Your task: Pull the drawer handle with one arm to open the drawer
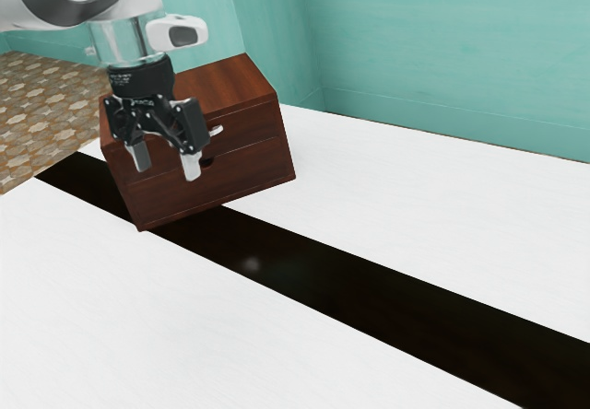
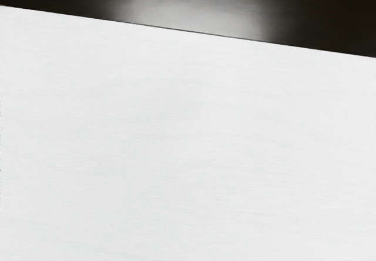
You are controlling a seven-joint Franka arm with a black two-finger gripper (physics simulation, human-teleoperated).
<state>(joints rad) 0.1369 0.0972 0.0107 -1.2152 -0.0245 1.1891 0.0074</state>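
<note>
A dark brown wooden drawer box [image 1: 235, 142] stands on the table at the exterior view's left, its front face toward the camera and split by a seam into two drawer fronts. A small metal handle [image 1: 216, 130] sticks out of the front beside my fingers. My black gripper [image 1: 166, 162] hangs in front of that face, pointing down, open, with nothing between its fingers. The drawer fronts look flush with the box. In the wrist view, the white tabletop [image 2: 188, 155] lies under my hand, bordered by the black strip [image 2: 194, 8].
The table is white [image 1: 406, 197] with a wide glossy black strip [image 1: 369, 289] running diagonally across it under the box. Teal walls [image 1: 442, 31] rise behind the table. A patterned floor [image 1: 41, 105] lies beyond the table at the exterior view's left.
</note>
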